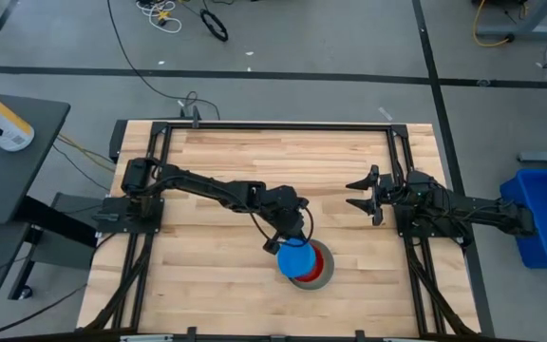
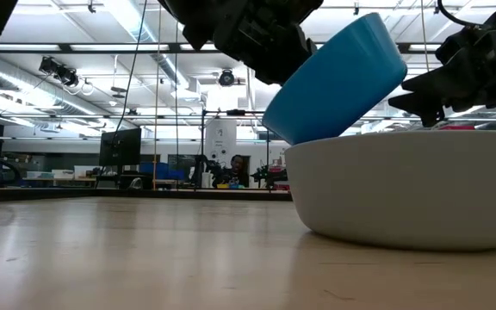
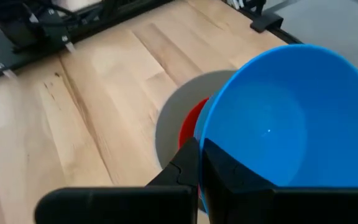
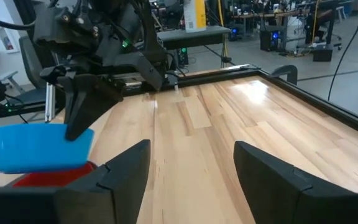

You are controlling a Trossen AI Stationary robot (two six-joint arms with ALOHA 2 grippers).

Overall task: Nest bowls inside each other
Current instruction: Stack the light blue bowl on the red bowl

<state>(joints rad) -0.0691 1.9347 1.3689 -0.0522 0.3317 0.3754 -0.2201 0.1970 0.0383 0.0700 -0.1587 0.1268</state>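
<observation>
Your bright blue bowl hangs tilted just above the red bowl, which already sits inside the grey bowl near the front middle of the table. The left gripper is clamped on the blue bowl's rim. You are at the step of dropping blue into red; next, level it over the stack, lower it and let go. Its mouth faces up and leans toward the left gripper; being round, it has no long axis. Your right gripper waits well apart at the right side, fingers spread and empty.
</observation>
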